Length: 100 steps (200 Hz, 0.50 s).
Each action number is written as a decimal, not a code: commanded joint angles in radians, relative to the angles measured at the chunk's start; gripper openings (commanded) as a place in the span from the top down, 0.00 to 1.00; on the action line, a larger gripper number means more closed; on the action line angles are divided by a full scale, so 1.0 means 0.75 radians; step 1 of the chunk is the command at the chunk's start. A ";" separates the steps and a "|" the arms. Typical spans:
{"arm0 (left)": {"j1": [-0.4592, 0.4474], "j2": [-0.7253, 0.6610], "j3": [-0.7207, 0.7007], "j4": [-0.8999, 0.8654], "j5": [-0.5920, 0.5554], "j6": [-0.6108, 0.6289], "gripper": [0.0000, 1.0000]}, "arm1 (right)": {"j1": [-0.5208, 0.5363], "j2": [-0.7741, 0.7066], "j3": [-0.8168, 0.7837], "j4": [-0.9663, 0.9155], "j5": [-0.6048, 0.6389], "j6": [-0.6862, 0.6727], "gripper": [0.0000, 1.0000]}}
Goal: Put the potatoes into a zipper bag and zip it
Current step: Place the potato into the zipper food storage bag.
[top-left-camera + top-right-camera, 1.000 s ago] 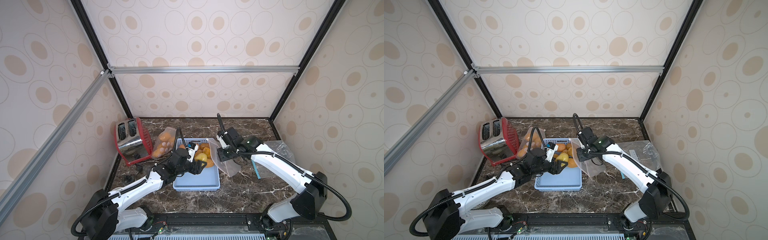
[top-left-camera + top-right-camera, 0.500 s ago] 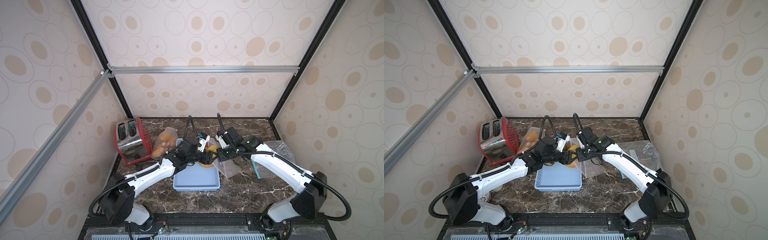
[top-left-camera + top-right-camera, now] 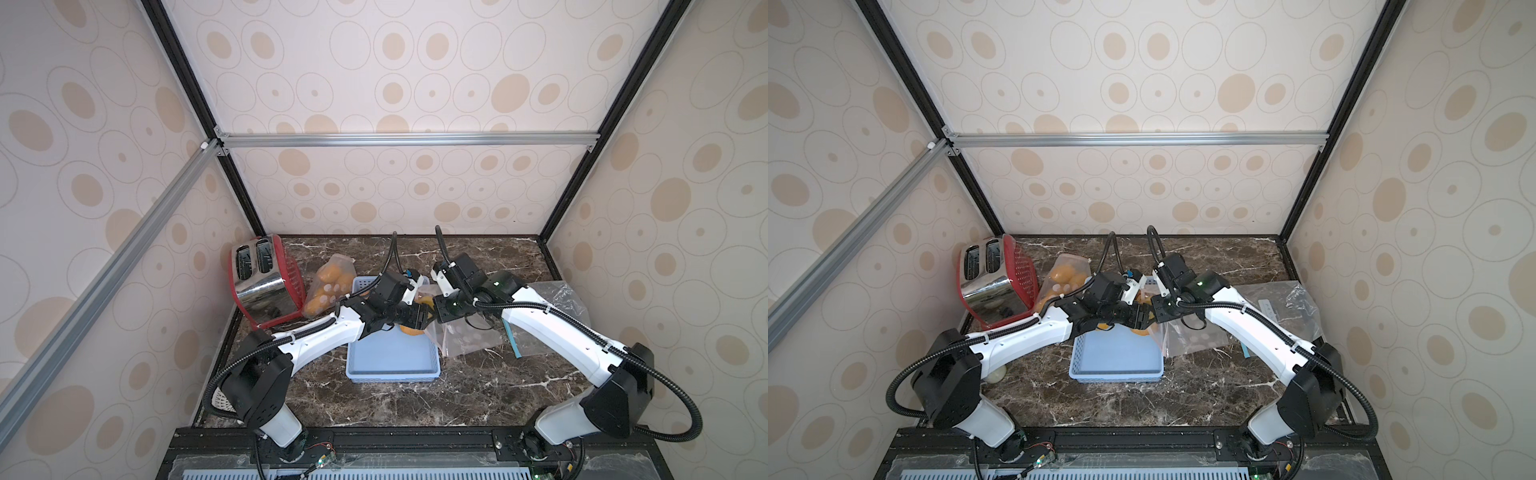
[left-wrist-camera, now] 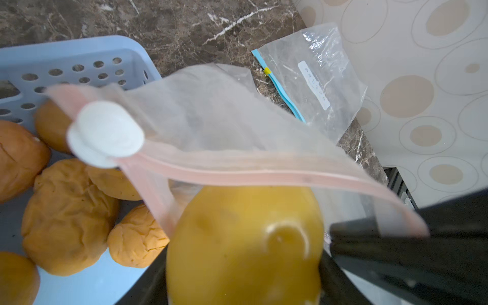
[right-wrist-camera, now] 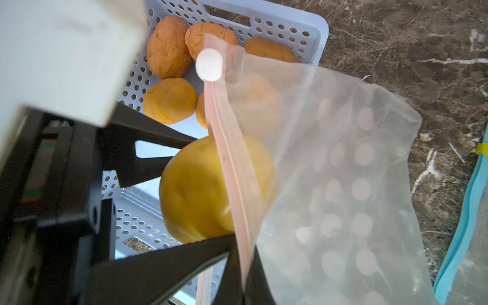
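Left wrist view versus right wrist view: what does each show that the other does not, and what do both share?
Only the left wrist view: the white label on the spare bag and the patterned wall. Only the right wrist view: pale round spots on the zipper bag and the left arm's white housing. Both: the left end effector holding the yellow potato at the bag's mouth, the right end effector pinching its pink strip, orange potatoes in the blue basket.

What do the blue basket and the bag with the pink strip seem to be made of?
Blue basket: probably moulded plastic, matte, with rows of round holes. Bag: thin plastic film, it seems; see-through, creased, faintly glossy.
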State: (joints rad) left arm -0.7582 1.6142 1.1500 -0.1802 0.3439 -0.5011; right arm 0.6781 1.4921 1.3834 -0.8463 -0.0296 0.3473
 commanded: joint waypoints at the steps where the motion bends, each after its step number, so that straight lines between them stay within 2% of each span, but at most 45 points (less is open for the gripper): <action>1: -0.006 0.048 0.155 -0.121 0.050 0.067 0.52 | 0.004 0.028 0.017 0.018 -0.062 0.015 1.00; 28: -0.002 0.073 0.219 -0.214 0.062 0.111 0.47 | 0.005 0.037 0.007 0.035 -0.076 0.032 1.00; 54: 0.004 0.082 0.270 -0.283 0.095 0.136 0.37 | 0.003 0.044 0.000 0.053 -0.101 0.042 1.00; 74: 0.006 0.097 0.329 -0.366 0.108 0.177 0.37 | 0.002 0.046 0.001 0.069 -0.120 0.049 1.00; 100: 0.012 0.081 0.348 -0.382 0.121 0.175 0.29 | -0.009 0.051 0.006 0.075 -0.142 0.058 1.00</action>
State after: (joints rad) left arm -0.7437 1.6848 1.3354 -0.4660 0.3641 -0.4053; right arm 0.6697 1.5078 1.3834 -0.8310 -0.0578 0.3771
